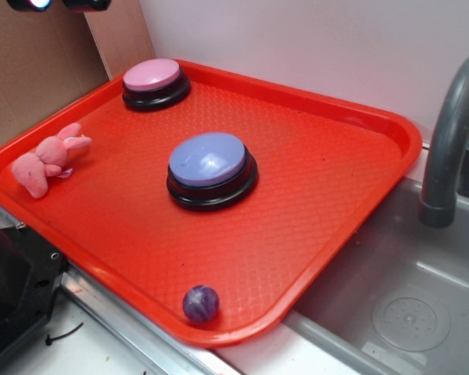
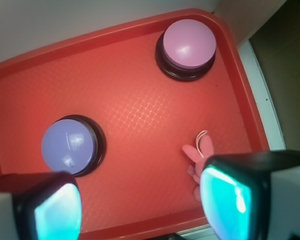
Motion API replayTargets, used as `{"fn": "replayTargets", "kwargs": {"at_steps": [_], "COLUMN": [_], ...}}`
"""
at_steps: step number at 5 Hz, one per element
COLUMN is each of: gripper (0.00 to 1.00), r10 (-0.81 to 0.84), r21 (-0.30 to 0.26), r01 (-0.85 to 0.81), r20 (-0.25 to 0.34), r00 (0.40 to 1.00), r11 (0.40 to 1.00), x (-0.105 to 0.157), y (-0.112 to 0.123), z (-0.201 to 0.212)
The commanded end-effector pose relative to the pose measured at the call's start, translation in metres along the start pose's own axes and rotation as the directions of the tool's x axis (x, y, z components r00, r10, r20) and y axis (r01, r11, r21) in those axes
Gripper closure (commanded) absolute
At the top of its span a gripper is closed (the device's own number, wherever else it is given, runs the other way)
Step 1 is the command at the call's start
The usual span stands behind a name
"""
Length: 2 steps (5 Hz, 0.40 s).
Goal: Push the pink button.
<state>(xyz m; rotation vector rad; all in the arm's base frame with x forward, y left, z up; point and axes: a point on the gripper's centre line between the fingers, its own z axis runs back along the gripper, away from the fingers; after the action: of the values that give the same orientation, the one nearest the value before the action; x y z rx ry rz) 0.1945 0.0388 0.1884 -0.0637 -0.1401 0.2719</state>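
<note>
Tool nearest, fingers apart, empty; pink button at one o'clock; rigid, smooth dome; press top centre.

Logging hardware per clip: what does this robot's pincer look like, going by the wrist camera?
Only the fingertips show, at the bottom of the wrist view. The pincer has two blocky fingers with black housings and pale grey outer sides. Their inner faces carry glossy pads that glow turquoise. No cables or markings are visible on them. The exterior view shows a black structure at lower left and the pincer's fingertips at the top left edge.
</note>
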Motion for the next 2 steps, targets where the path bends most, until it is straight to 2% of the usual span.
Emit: {"fn": "replayTargets", "kwargs": {"at_steps": [1, 2], "gripper": [0.00, 0.00], "r10": [-0.049, 0.006], "r21": [-0.054, -0.018], "r01": [0.056, -0.002], "r20": [0.120, 0.195], "r00": [0.992, 0.981], "r11": [0.997, 1.000], "x": [0.035, 0.051], "y": [0.006, 0.019], "z": [-0.004, -0.014]}}
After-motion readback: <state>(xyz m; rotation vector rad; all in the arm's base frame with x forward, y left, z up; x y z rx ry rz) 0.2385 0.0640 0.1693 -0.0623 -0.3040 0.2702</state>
